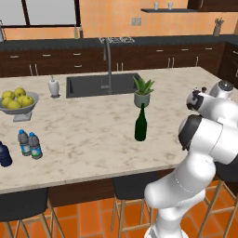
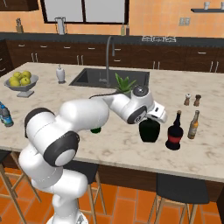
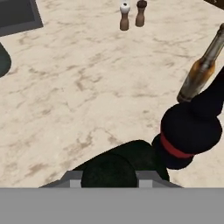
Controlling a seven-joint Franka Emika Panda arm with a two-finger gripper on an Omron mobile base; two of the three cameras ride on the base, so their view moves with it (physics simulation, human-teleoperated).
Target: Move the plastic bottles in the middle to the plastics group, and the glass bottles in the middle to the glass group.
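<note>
My gripper (image 2: 151, 119) is shut on the short neck of the squat black glass bottle (image 2: 149, 131), gripping it from above. In the hand view the black bottle (image 3: 120, 159) lies right under the gripper (image 3: 109, 178). Just right of it stands the glass group: the round dark bottle with a red label (image 2: 175, 134) (image 3: 188, 131) and the slim amber bottle (image 2: 193, 124) (image 3: 199, 72). I cannot tell whether the black bottle rests on the counter. The tall green wine bottle (image 1: 141, 123) stands mid-counter. Two small water bottles (image 1: 29, 144) and the dark blue bottle (image 1: 4, 155) stand at the far left.
Salt and pepper shakers (image 2: 192, 99) (image 3: 132, 14) stand behind the glass group. A potted plant (image 1: 142, 92) sits by the sink (image 1: 100, 84), with a soap dispenser (image 1: 54, 86) and a bowl of lemons (image 1: 17, 101) further left. Stools stand under the counter's front edge.
</note>
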